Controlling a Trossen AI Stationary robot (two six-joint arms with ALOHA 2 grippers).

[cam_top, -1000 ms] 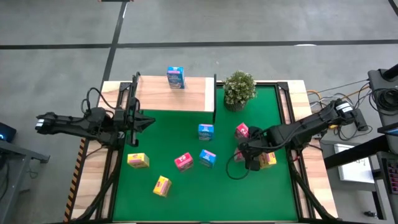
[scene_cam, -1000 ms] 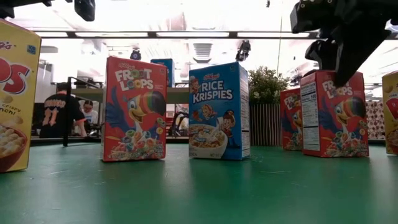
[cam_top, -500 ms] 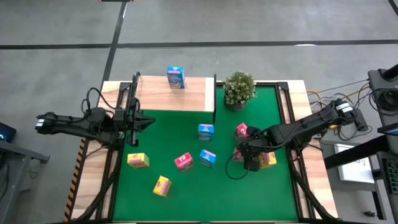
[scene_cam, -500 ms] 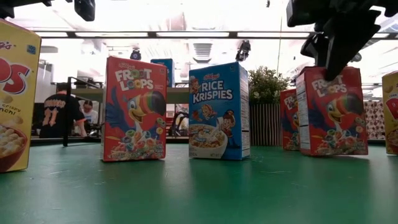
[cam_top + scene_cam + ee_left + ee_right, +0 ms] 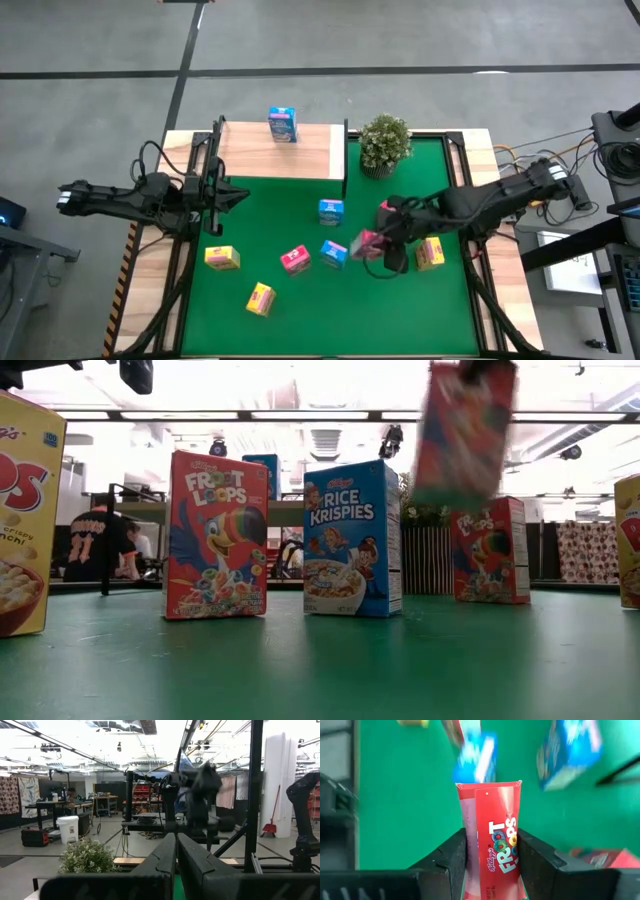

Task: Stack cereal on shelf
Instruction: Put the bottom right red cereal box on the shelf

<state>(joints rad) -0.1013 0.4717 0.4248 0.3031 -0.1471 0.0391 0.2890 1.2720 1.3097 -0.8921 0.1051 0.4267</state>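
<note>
Red box (image 5: pixel 492 840) is hanging clamped in my right pincer (image 5: pixel 492 857); I'm lifting it to the shelf (image 5: pixel 280 150), clearing the blue box (image 5: pixel 332 254) beside it.

Left pincer (image 5: pixel 176 851), shut, is waiting.

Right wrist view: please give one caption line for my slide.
Right claw holds a red Froot Loops box above the green mat.

A workshop or lab hall; concrete floor (image 5: pixel 400 40), workbenches (image 5: pixel 95 802), exposed ceiling lights (image 5: pixel 50 748), a person (image 5: pixel 100 545) working behind.
</note>
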